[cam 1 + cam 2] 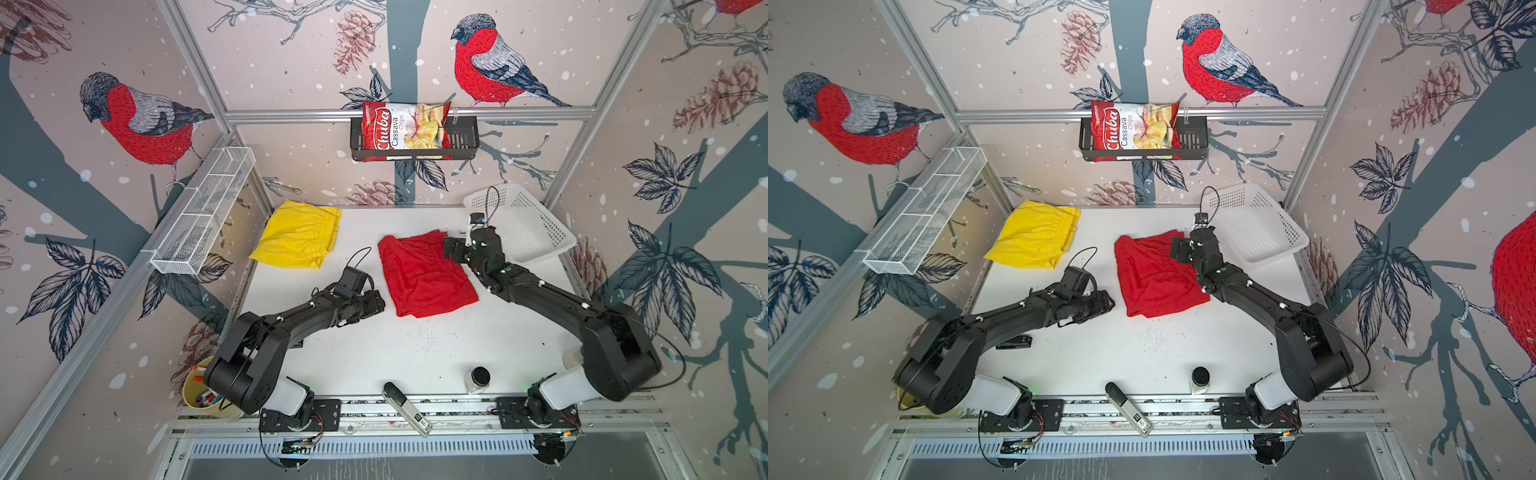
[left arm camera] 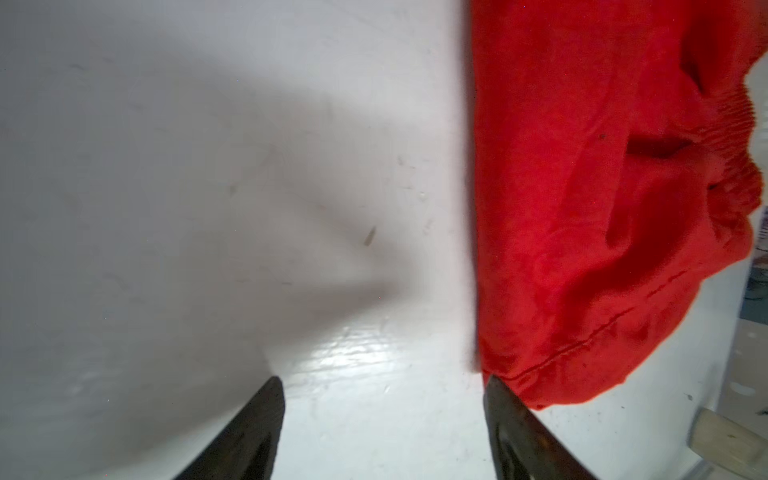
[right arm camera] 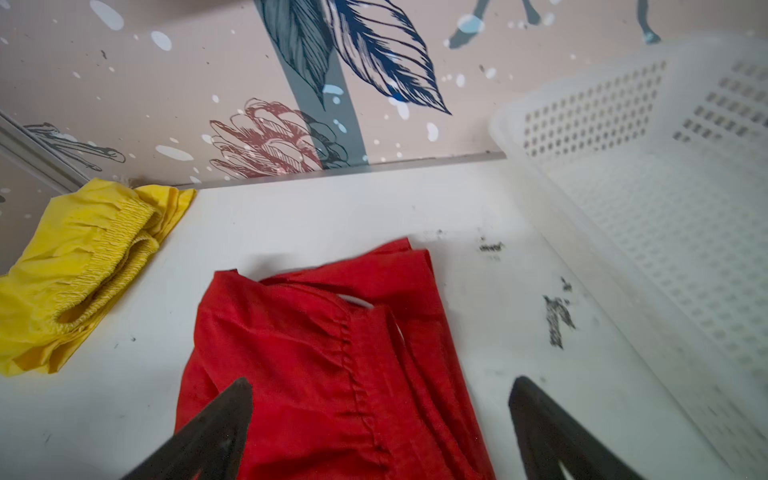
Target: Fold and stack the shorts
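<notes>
We noted left gripper (image 1: pixel 379 302) wide, left of red shorts (image 1: pixel 424 278); right gripper (image 1: pixel 448 249) wide above them. Next pinch needed both layers.

We look into a robot test cell of the kind a lab builds. An aluminium-profile frame (image 1: pixel 291 114) boxes in a white worktop (image 1: pixel 415 353). Its wall panels carry a printed bullfinch mural (image 1: pixel 141 120). A black left arm (image 1: pixel 291 320) and right arm (image 1: pixel 561 299) stand bolted to a slotted rail (image 1: pixel 457 405) along the front edge.
</notes>
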`<state>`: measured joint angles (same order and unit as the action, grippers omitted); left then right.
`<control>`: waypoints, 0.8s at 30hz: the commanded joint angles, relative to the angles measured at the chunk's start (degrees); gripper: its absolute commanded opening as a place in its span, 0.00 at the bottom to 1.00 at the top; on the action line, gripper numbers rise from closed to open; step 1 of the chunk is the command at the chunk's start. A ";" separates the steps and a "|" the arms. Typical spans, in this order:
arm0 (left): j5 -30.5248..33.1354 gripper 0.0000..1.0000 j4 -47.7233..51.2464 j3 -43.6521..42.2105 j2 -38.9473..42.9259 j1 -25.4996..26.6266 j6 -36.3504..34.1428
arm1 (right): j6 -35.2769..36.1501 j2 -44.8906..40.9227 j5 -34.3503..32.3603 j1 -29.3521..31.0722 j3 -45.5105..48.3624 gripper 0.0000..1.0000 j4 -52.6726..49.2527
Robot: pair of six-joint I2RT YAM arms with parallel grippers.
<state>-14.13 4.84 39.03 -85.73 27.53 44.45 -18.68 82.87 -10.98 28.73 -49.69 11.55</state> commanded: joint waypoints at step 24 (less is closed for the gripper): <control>11.03 0.00 22.47 45.27 -30.25 -5.55 -10.97 | -8.39 -13.95 11.13 -9.33 18.06 0.97 2.55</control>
<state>-11.86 11.60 76.51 -114.56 24.25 40.05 -25.85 68.25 -1.34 19.51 -31.57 12.32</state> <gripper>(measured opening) 0.047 0.967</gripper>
